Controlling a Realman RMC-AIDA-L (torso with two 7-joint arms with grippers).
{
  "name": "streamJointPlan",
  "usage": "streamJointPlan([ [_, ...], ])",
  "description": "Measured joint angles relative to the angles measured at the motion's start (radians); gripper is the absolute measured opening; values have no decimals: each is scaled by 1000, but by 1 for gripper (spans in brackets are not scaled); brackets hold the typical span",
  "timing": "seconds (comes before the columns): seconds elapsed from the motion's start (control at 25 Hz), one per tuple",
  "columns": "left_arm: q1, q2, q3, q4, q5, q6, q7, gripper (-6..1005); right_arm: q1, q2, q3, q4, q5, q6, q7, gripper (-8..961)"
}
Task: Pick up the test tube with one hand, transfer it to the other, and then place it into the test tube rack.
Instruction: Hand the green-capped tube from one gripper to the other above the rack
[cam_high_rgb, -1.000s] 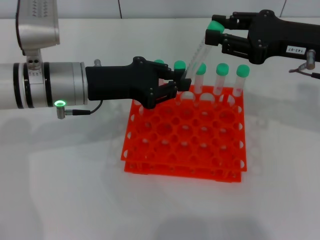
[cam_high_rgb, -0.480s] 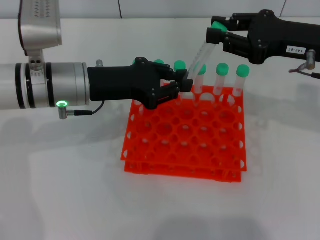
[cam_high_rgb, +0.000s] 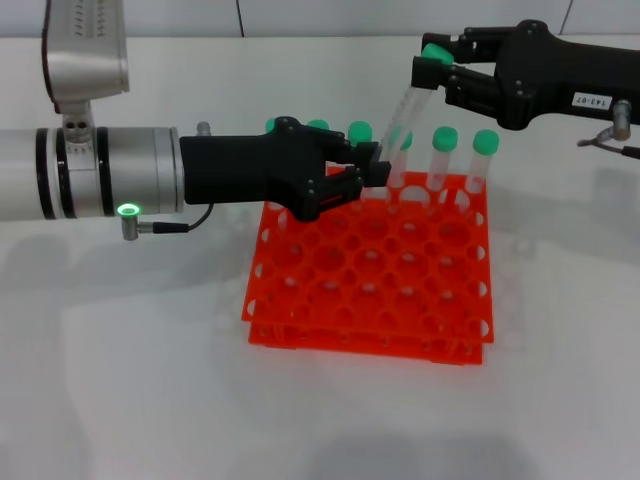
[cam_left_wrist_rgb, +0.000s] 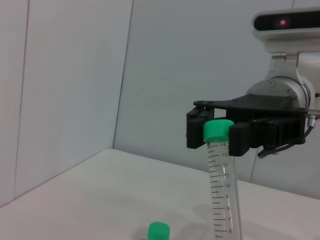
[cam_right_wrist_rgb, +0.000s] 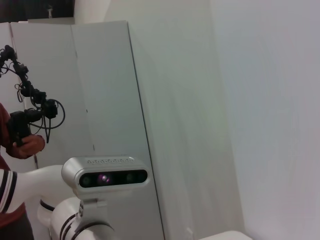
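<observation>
The tube (cam_high_rgb: 398, 130) hangs tilted above the far edge of the rack (cam_high_rgb: 370, 280). The left gripper (cam_high_rgb: 368, 172) is clamped on its lower end, and the right gripper (cam_high_rgb: 436, 68) is clamped on its green cap, farther right.

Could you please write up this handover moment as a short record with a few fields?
stage: handover, both grippers on the test tube
right gripper: clamped at the tube's green cap, above the rack's far side
left gripper: closed on the tube's lower end
tube pose: tilted, above the test tube rack, not in a hole
rack contents: other green-capped tubes standing in the back row
</observation>
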Motion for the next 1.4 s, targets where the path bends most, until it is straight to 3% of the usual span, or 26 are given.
streamJointPlan([
  [0.88, 32, 0, 40, -3, -84, -9, -27, 197, -4, 0, -2, -2, 5, -4, 0, 275],
  [0.96, 31, 0, 54, -4, -83, -10, -35, 379, -5, 0, -2, -2, 7, -4, 0, 275],
  [1.4, 49, 4, 62, 46, -110, 41, -90, 815, -13, 0, -1, -4, 10, -18, 0, 272],
])
